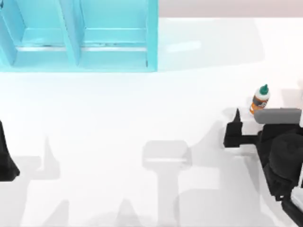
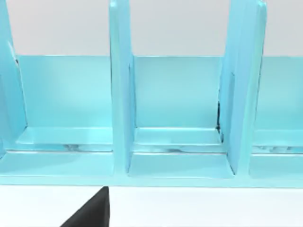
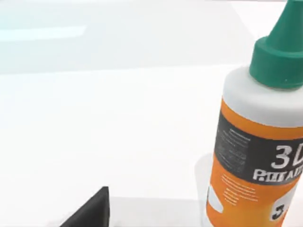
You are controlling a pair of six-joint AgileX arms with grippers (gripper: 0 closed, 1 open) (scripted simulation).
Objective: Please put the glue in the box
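Rendered simulation tabletop: flat white table (image 1: pixel 118 123), plain pale backdrop, blocky turquoise box (image 1: pixel 78 35) with dividers far left.

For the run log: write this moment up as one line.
right claw: beside glue, not gripping | glue: upright on table, right side | box: top left, no glue inside | left arm: parked, left edge

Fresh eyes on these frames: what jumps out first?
The big light-blue box with upright dividers, at the table's far left, and the glue, a small orange-labelled bottle with a teal cap standing upright near the right edge. The right gripper sits close beside the glue; the left arm is parked at the left edge, its camera facing the box.
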